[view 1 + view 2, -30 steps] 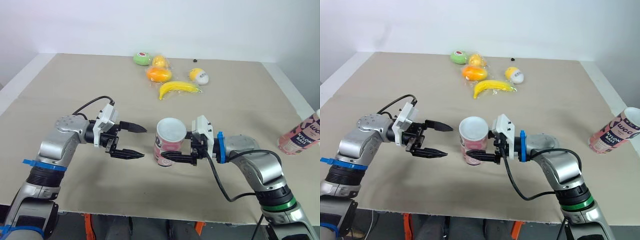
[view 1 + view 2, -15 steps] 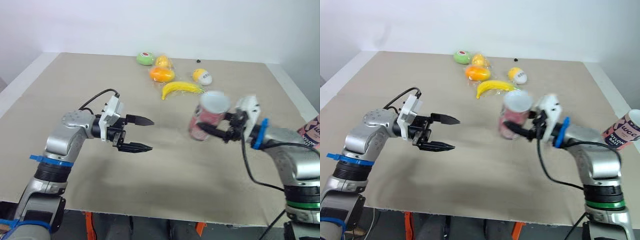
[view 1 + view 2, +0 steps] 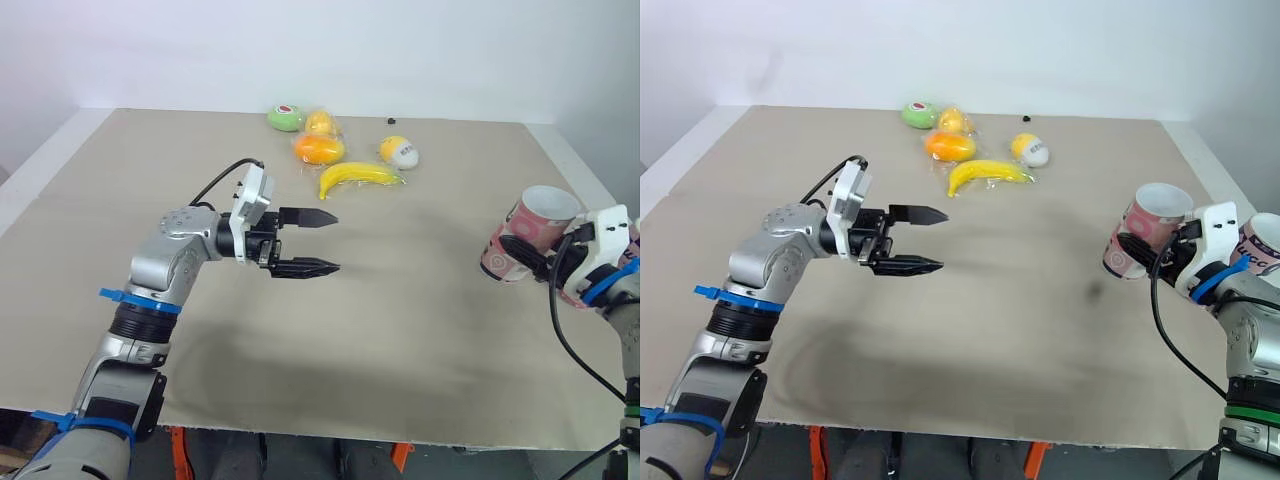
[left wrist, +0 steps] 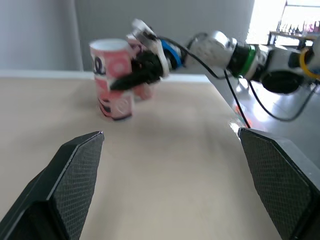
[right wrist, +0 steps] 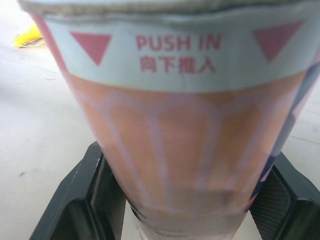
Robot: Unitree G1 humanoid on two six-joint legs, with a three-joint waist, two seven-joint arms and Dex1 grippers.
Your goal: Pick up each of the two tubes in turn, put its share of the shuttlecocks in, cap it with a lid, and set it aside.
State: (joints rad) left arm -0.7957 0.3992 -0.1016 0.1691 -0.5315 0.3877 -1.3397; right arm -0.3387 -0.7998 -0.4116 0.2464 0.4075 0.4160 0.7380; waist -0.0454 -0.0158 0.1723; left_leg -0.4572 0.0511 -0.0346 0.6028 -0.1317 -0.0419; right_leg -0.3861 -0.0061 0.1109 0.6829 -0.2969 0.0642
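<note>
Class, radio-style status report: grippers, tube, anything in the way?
Right gripper shut on pink tube. Left gripper open, empty. Second tube close to the held one's right.

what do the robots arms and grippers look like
Both arms are silver-grey metal with rounded joints. The left gripper and right gripper each have two black fingers with textured pads, a white block behind them and a looping black cable. The left arm wears blue tape; the right arm has a blue ring and a green ring.
</note>
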